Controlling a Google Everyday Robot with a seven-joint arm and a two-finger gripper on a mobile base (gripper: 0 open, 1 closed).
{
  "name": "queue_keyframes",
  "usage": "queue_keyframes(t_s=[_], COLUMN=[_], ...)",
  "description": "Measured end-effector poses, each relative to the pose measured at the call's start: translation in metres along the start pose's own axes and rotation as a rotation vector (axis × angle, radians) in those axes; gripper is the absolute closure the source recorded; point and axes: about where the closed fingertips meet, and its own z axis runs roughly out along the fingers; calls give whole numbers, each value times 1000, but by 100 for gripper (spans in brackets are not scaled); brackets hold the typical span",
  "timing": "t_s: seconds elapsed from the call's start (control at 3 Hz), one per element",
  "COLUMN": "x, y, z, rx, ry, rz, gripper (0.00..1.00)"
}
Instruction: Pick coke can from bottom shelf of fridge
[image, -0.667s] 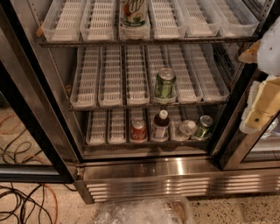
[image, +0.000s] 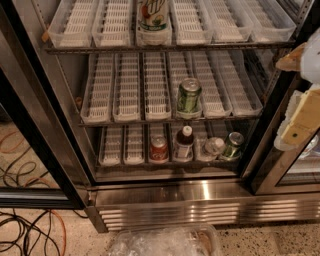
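- Red soda can (image: 159, 149) with silver top: one, upright on the bottom wire shelf (image: 113, 149) of the stainless-steel fridge (image: 190, 193), just beside one dark white-capped bottle (image: 184, 144).
- Green metal cans (image: 189, 96): I count two.
- Cream hand (image: 302, 118) at the right edge, well apart; it is open and empty.

One fridge (image: 175, 200), counted
Three shelves (image: 165, 120), one coke can (image: 159, 149), two green cans (image: 189, 96), one pale can (image: 152, 15), one dark bottle (image: 184, 143), one clear bottle (image: 214, 146); one gripper (image: 298, 94) at the right edge.
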Motion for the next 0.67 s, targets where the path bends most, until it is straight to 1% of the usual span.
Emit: queue_keyframes(t_s=[0.33,0.67], x=[0,-1], y=[2,12], z=[3,8], rx=[0,34], ry=[-134,-301], rz=[68,137], gripper=[0,0])
